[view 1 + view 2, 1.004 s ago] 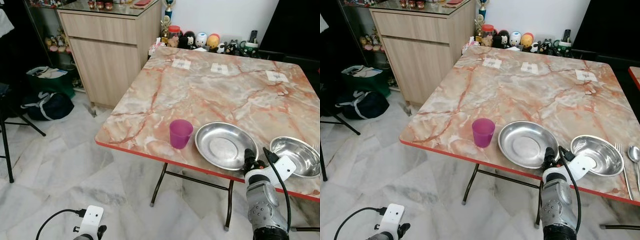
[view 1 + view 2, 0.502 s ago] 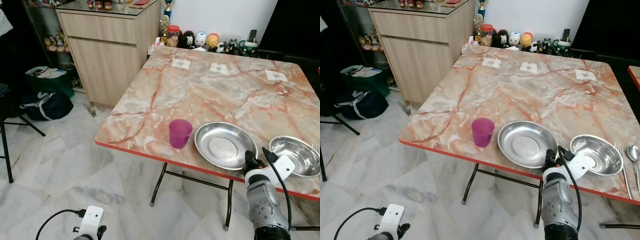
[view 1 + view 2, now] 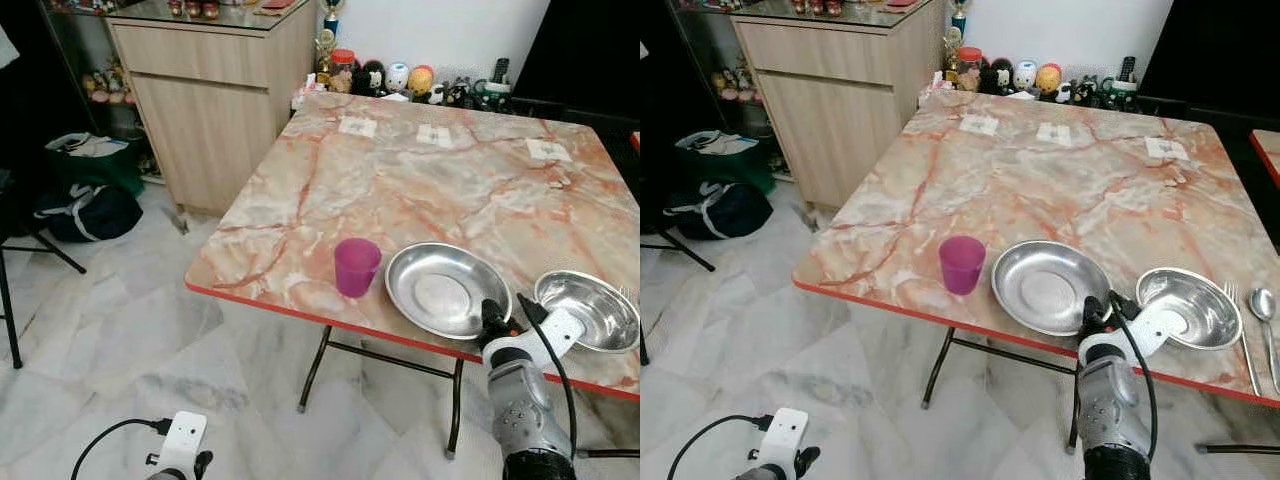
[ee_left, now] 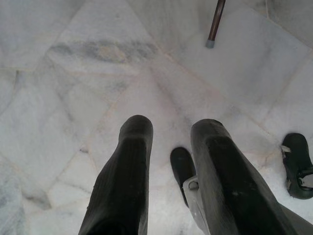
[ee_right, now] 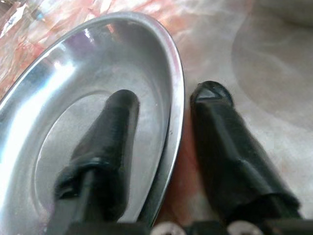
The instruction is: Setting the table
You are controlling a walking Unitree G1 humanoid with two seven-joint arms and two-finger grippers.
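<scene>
Steel plate (image 3: 447, 290) sits near the front edge of your marble table (image 3: 400, 190), between the purple cup (image 3: 356, 266) and a steel bowl (image 3: 588, 310). Your right gripper (image 5: 166, 98) straddles its rim, fingers apart, one inside and one on the tabletop. Your left gripper (image 4: 168, 128) hangs parted over the floor.

— Floor?
— White marble tiles (image 3: 120, 340), grey-veined, across the lower left.

— Furniture?
— Centre and right: square table (image 3: 400, 180), pink-and-cream marble pattern, red edge, thin dark folding legs (image 3: 320, 365). Upper left: pale wooden cabinet (image 3: 215, 110) with a glass top, close to the table's far corner.

— Walls?
— White wall (image 3: 440, 30) at top centre, dark panel (image 3: 595, 50) at upper right, row of small figurines (image 3: 400, 78) along the table's far edge.

— Elsewhere?
— Far left: dark bag (image 3: 85, 212), green bag (image 3: 95, 160) behind. Even, soft light.
</scene>
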